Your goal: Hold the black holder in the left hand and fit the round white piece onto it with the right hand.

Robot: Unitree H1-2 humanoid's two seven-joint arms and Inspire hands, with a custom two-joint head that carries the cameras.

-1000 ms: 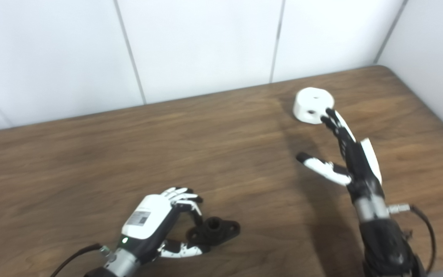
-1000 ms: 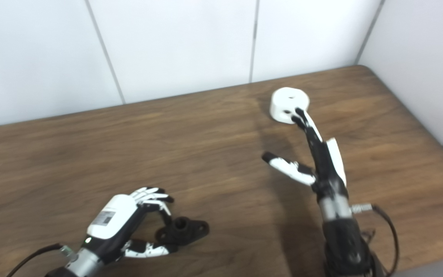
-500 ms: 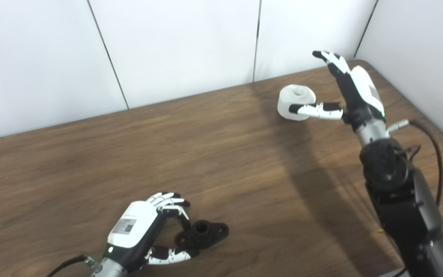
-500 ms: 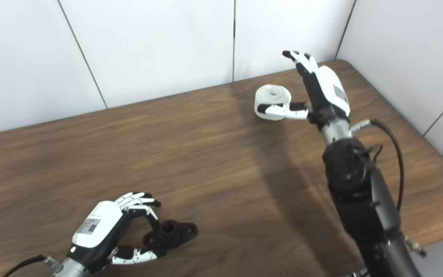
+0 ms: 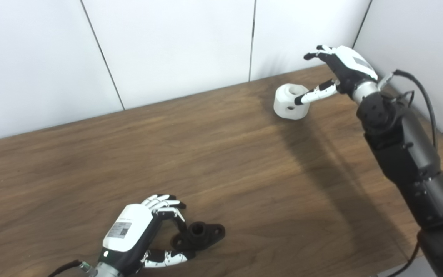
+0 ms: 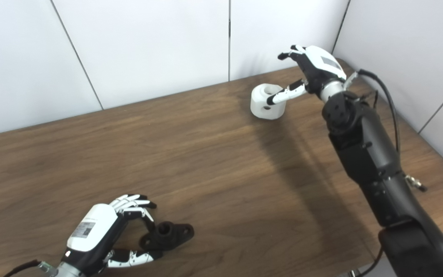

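Here, left hand (image 5: pixel 139 234) curled around black holder (image 5: pixel 200 234); right hand (image 6: pixel 313 69) spread, empty, beside round white piece (image 6: pixel 266 101).

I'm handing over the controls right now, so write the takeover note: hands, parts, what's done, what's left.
Left hand: fingers curled round the near end of the black holder, which lies on the table near the front edge; a firm grip cannot be confirmed.
Right hand: open at the far right corner, thumb against the round white piece, fingers above it; not grasped.
Done: both hands are at their parts.
Left: grip and lift the holder, grasp the white piece, carry it over, fit it on.
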